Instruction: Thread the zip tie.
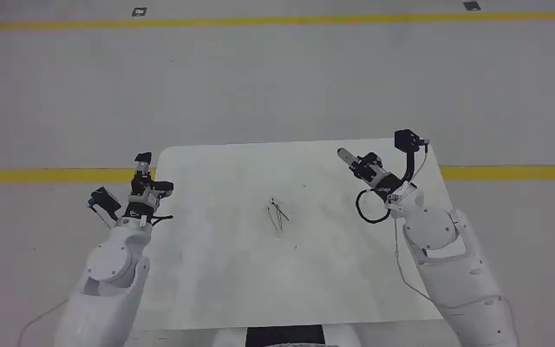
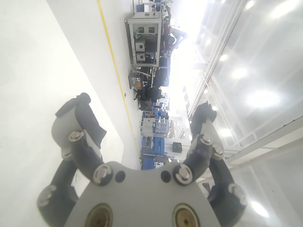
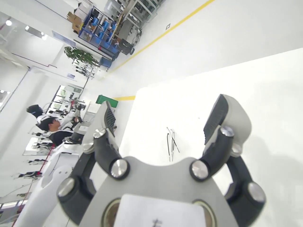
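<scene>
A few thin black zip ties (image 1: 277,212) lie crossed in a small pile at the middle of the white table (image 1: 225,278). They also appear in the right wrist view as zip ties (image 3: 172,141) on the table beyond the fingers. My left gripper (image 1: 141,160) is at the table's left edge, well left of the ties; in its wrist view the left gripper (image 2: 144,105) is open and holds nothing. My right gripper (image 1: 345,154) is raised near the back right of the table. Its wrist view shows the right gripper (image 3: 165,109) open and bare.
The table's left edge (image 2: 78,55) runs close beside my left gripper. Yellow floor lines (image 1: 486,172) pass behind and beside the table. Another robot arm and a person stand off in the room, away from the table.
</scene>
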{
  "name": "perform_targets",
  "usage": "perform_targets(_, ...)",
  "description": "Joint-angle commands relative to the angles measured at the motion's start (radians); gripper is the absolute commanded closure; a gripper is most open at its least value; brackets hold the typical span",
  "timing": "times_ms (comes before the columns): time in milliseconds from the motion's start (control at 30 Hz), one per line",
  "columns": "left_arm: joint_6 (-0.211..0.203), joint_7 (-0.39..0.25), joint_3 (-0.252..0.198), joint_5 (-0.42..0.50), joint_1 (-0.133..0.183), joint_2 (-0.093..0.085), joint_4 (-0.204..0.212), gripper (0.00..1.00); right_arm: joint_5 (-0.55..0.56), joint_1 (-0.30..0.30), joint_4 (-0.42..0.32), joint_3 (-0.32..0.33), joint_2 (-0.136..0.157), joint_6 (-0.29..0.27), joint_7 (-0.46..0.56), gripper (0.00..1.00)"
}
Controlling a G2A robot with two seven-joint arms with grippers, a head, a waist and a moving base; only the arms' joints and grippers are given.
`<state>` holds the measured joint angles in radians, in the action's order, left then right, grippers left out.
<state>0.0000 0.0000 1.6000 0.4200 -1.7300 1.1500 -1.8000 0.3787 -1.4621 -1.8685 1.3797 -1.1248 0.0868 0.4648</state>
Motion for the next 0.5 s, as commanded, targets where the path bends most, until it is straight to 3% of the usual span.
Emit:
perform_targets(0, 0.0, 0.0, 0.0, 0.0, 0.0, 0.0, 0.0, 0.0, -0.002, -0.001, 0.0, 0.001, 0.0, -0.001, -0.002, 0.0)
perform_targets(300, 0.0, 0.0, 0.0, 0.0, 0.0, 0.0, 0.0, 0.0, -0.002, -0.001, 0.0, 0.001, 0.0, -0.001, -0.002, 0.0)
perform_targets(367, 0.0, 0.0, 0.0, 0.0, 0.0, 0.0, 0.0, 0.0, 0.101, 0.035, -0.03, -0.019, 0.005, -0.032, 0.044, 0.0)
perform_targets(467, 0.0, 0.0, 0.0, 0.0, 0.0, 0.0, 0.0, 0.0, 0.216, 0.122, -0.026, -0.083, 0.006, -0.026, 0.157, 0.0)
